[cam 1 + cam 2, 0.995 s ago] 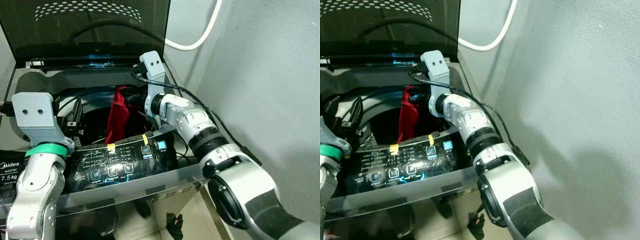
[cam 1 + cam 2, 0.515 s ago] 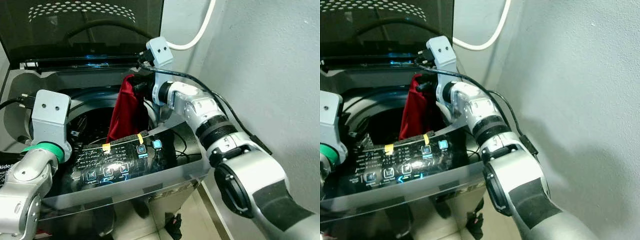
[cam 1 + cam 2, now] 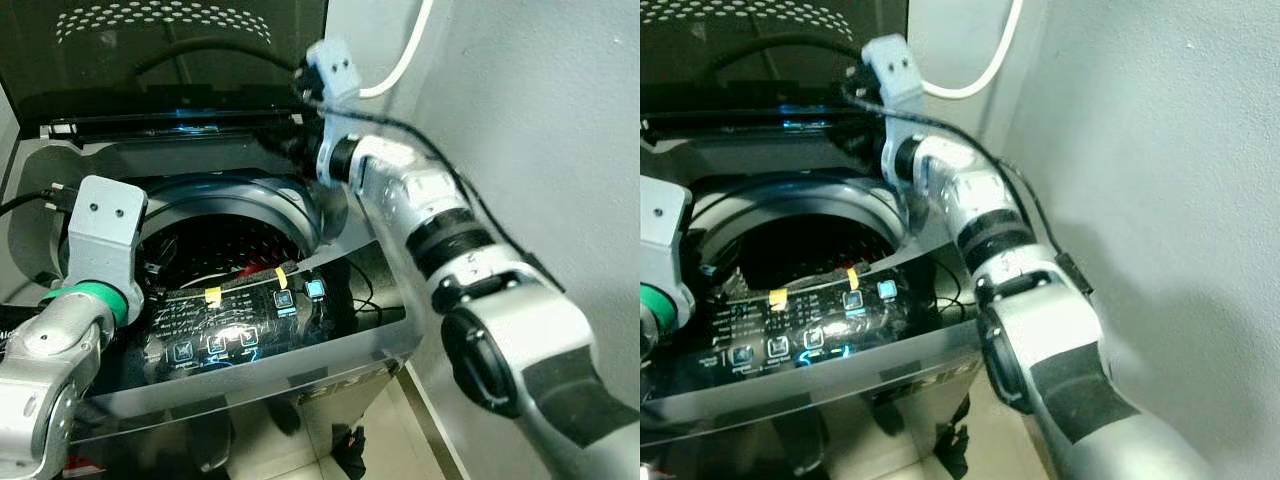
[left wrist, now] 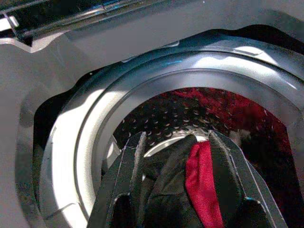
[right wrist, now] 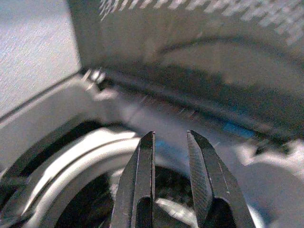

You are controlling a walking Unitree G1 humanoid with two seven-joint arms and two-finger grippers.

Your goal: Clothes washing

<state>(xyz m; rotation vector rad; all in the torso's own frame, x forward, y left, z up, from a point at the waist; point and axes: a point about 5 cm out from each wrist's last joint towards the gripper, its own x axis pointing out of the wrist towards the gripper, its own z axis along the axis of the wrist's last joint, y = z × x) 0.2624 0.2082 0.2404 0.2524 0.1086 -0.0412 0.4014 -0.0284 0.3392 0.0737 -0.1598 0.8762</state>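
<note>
clothes: red and dark laundry [image 4: 247, 114] is lying down inside the drum [image 4: 156, 118] of the top-loading washing machine [image 3: 60, 180], a strip of red cloth [image 4: 202, 185] sits right between the left hand's fingers [image 4: 124, 176]
step: looks like the loading part is about finished, nothing hanging outside the tub as far as I can see
next move: I'd guess the left hand has to let its bit drop in, then both arms clear out so the lid [image 3: 180, 50] can come down, then the lit control panel [image 3: 240, 325] at the front
left hand [image 4: 173, 156]: hovering over the drum mouth, fingers spread fairly wide, red and dark fabric between them; can't really say if it's pinched or just draped there
right hand [image 5: 170, 166]: up over the back rim of the tub near the raised lid, fingers with a narrow gap between them, nothing in it
around it: white hose [image 3: 405, 60] up the grey wall [image 3: 560, 130] on the right
</note>
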